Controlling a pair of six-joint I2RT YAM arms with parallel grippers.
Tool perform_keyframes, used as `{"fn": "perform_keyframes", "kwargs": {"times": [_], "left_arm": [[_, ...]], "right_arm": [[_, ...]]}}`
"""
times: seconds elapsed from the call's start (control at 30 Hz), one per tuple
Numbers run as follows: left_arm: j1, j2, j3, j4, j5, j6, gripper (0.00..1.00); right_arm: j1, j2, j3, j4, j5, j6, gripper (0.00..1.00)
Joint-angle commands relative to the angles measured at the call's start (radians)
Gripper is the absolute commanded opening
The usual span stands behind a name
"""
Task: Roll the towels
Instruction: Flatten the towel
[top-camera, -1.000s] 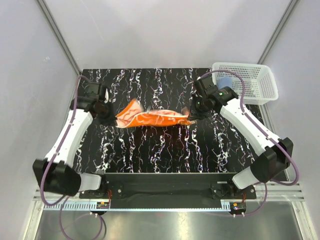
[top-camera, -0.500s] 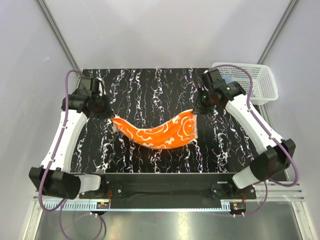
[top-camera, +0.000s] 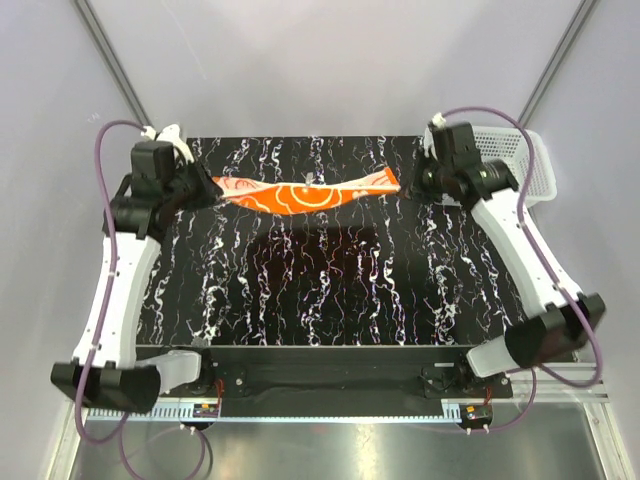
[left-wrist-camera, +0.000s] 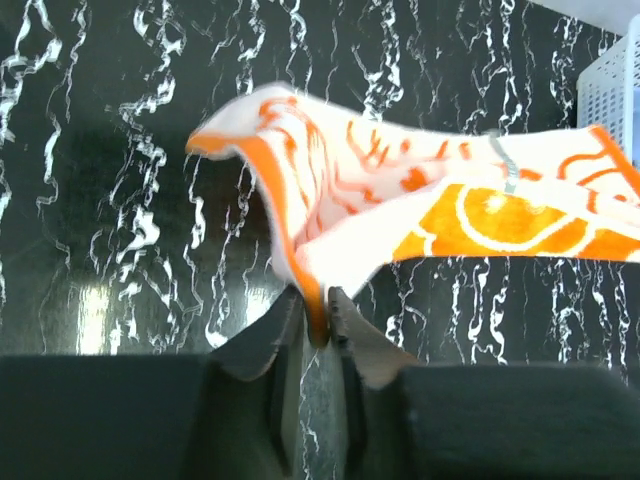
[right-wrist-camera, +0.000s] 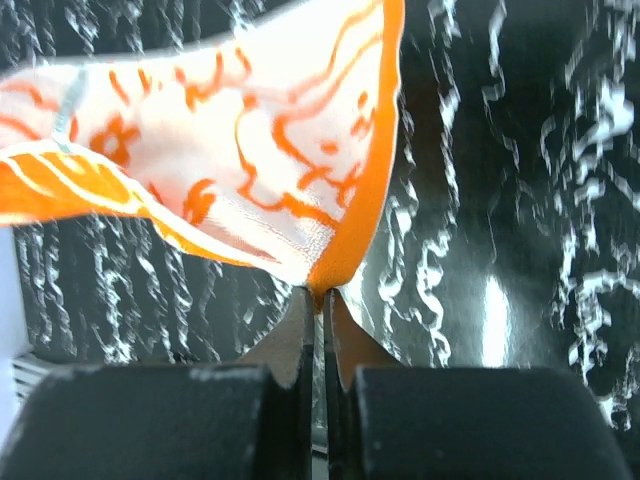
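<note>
Your left gripper (left-wrist-camera: 315, 305) and right gripper (right-wrist-camera: 322, 298) are each clamped on just a corner tip of the orange towel (top-camera: 305, 193). Pull it tighter and one probably slips.

1 high camera looks down over the whole tabletop (top-camera: 330, 290); 2 peer closely past the left claw (left-wrist-camera: 315, 305) and right claw (right-wrist-camera: 322, 300); all share the towel (top-camera: 300, 195).
</note>
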Motion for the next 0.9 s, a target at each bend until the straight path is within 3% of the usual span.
{"fn": "perform_keyframes", "kwargs": {"times": [0.0,0.13,0.23,0.33,0.43,0.5,0.87], "left_arm": [[0.015,-0.081,-0.203,0.103,-0.021,0.001,0.22],[0.035,-0.065,-0.388,0.082,-0.069,-0.062,0.27],[0.073,-0.029,-0.52,0.082,-0.007,-0.1,0.28],[0.084,-0.048,-0.601,0.102,0.036,-0.114,0.34],[0.085,-0.094,-0.623,0.109,0.022,-0.118,0.47],[0.084,-0.104,-0.618,0.108,0.017,-0.115,0.52],[0.084,0.019,-0.536,0.203,0.014,-0.135,0.59]], "right_arm": [[0.0,-0.114,-0.247,0.116,0.001,0.019,0.0],[0.002,-0.209,-0.546,0.228,-0.036,0.102,0.0],[0.002,-0.241,-0.753,0.276,-0.036,0.19,0.0],[0.0,-0.244,-0.818,0.246,-0.008,0.245,0.56],[0.002,-0.256,-0.821,0.206,0.015,0.246,0.78],[0.0,-0.27,-0.806,0.178,0.03,0.246,0.84],[0.002,-0.241,-0.729,0.169,0.084,0.214,0.85]]}}
